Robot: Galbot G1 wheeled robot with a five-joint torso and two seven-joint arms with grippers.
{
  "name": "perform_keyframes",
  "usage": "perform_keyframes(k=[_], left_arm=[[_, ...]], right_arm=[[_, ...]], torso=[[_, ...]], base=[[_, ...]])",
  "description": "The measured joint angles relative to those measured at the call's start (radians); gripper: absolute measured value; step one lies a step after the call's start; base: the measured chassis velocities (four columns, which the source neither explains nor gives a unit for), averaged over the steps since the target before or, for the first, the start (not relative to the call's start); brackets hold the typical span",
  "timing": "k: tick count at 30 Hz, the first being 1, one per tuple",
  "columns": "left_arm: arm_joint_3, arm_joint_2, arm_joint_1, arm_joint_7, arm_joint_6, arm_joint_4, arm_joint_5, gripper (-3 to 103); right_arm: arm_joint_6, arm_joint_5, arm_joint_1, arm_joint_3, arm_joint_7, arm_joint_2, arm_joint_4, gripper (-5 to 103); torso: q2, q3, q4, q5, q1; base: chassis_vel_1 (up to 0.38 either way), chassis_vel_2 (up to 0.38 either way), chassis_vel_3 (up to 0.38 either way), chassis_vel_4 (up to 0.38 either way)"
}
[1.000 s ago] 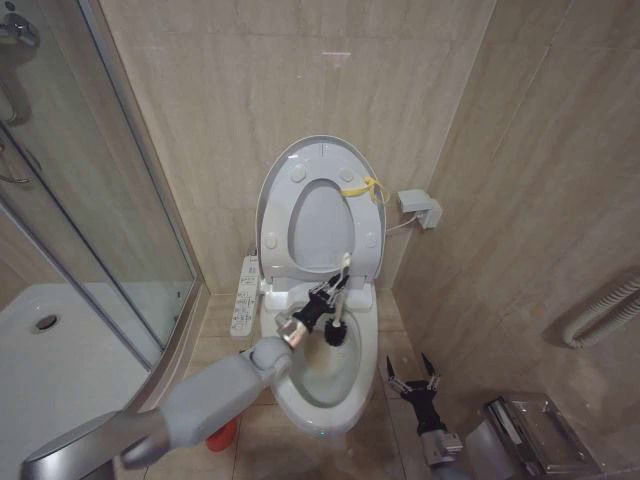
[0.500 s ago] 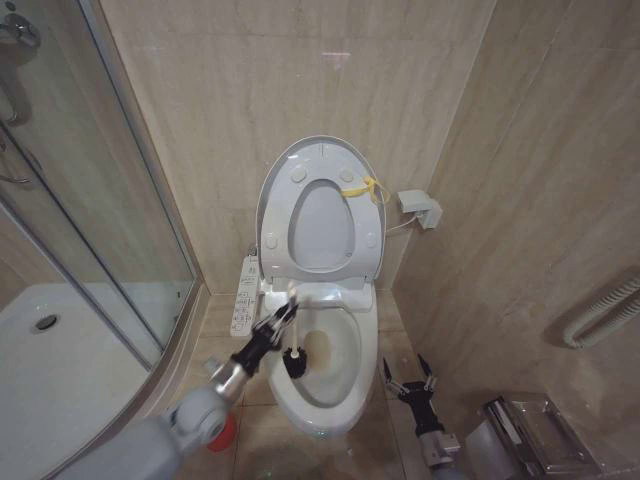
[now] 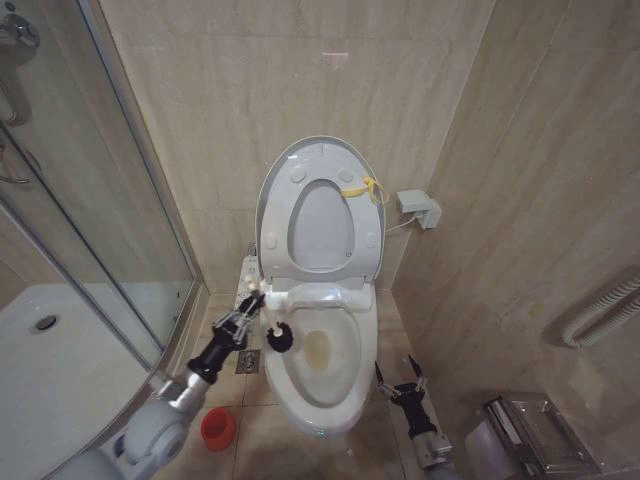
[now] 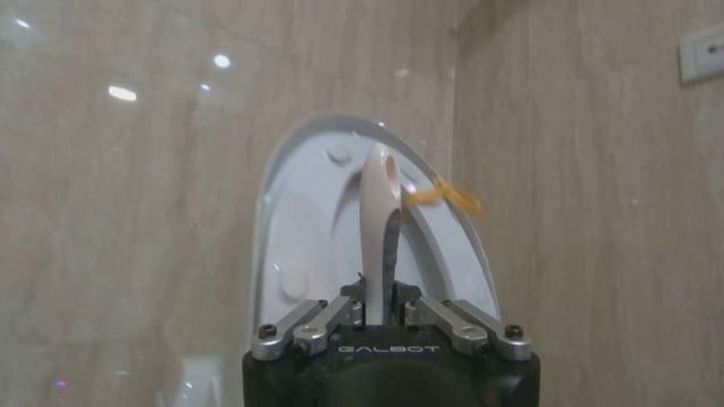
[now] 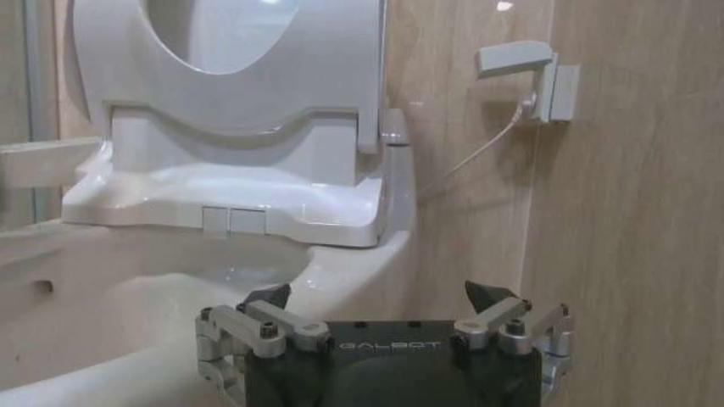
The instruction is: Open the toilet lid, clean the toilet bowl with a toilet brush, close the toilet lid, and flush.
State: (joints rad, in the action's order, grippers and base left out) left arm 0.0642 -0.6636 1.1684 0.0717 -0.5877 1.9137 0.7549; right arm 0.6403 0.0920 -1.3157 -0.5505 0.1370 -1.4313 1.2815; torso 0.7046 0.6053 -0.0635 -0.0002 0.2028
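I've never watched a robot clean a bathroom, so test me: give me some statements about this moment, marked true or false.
1. The toilet lid stands raised. True.
2. The left hand grips the toilet brush. True.
3. The brush head is deep inside the toilet bowl. False: it is at the bowl's left rim.
4. The right hand holds a cloth. False: it is open and empty, beside the bowl.
5. A red holder sits on the floor. True.

Toilet brush point(image 3: 279, 338) over toilet bowl point(image 3: 340, 395) left rim.
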Motion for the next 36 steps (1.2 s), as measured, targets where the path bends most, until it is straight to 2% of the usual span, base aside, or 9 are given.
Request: perform_keyframes(k=[7, 10, 16, 18, 24, 27, 32, 34, 36], left_arm=[[0.148, 0.1, 0.099, -0.129, 0.076, 0.206, 0.089, 15], [0.224, 0.133, 0.158, -0.152, 0.099, 0.267, 0.101, 15], [0.372, 0.165, 0.357, -0.197, 0.133, 0.319, 0.077, 15], [0.396, 0.162, 0.447, -0.274, 0.159, 0.324, 0.037, 15], [0.406, 0.115, 0.562, -0.466, 0.249, 0.296, -0.139, 15], [0.407, 0.087, 0.576, -0.497, 0.257, 0.265, -0.187, 15], [0.369, -0.035, 0.565, -0.554, 0.256, 0.145, -0.281, 15], [0.342, -0.105, 0.537, -0.545, 0.209, 0.075, -0.303, 15], [0.333, -0.128, 0.524, -0.529, 0.183, 0.046, -0.311, 15]], right_arm=[[-0.001, 0.016, 0.015, 0.002, 0.0, 0.005, -0.006, 100], [-0.001, 0.021, 0.02, 0.001, 0.0, 0.006, -0.012, 100], [-0.001, 0.029, 0.03, 0.004, 0.0, 0.006, -0.019, 100], [-0.003, 0.032, 0.034, 0.007, 0.0, 0.009, -0.017, 100], [-0.006, 0.033, 0.048, 0.011, 0.0, 0.021, -0.017, 100], [-0.006, 0.033, 0.054, 0.012, 0.0, 0.019, -0.019, 100], [-0.006, 0.032, 0.063, 0.016, 0.001, 0.001, -0.02, 100], [-0.006, 0.03, 0.065, 0.016, 0.002, -0.006, -0.019, 100], [-0.007, 0.03, 0.066, 0.016, 0.002, -0.009, -0.018, 100]], torso=[[0.0, 0.0, -0.0008, 0.0001, 0.0], [0.0, 0.0, -0.0009, 0.0004, 0.0], [0.0, 0.0, -0.0005, 0.0003, 0.0], [0.0, 0.0, -0.0002, 0.0003, 0.0], [0.0, 0.0, -0.0006, 0.0001, 0.0], [0.0, 0.0, -0.0008, 0.0003, 0.0], [0.0, 0.0, -0.0003, 0.0002, 0.0], [0.0, 0.0, -0.0003, 0.0, 0.0], [0.0, 0.0, -0.0004, 0.0, 0.0]], base=[[0.0, 0.0, 0.0, 0.0], [0.0, 0.0, 0.0, 0.0], [0.0, 0.0, 0.0, 0.0], [0.0, 0.0, 0.0, 0.0], [0.0, 0.0, 0.0, 0.0], [0.0, 0.0, 0.0, 0.0], [0.0, 0.0, 0.0, 0.0], [0.0, 0.0, 0.0, 0.0], [0.0, 0.0, 0.0, 0.0]])
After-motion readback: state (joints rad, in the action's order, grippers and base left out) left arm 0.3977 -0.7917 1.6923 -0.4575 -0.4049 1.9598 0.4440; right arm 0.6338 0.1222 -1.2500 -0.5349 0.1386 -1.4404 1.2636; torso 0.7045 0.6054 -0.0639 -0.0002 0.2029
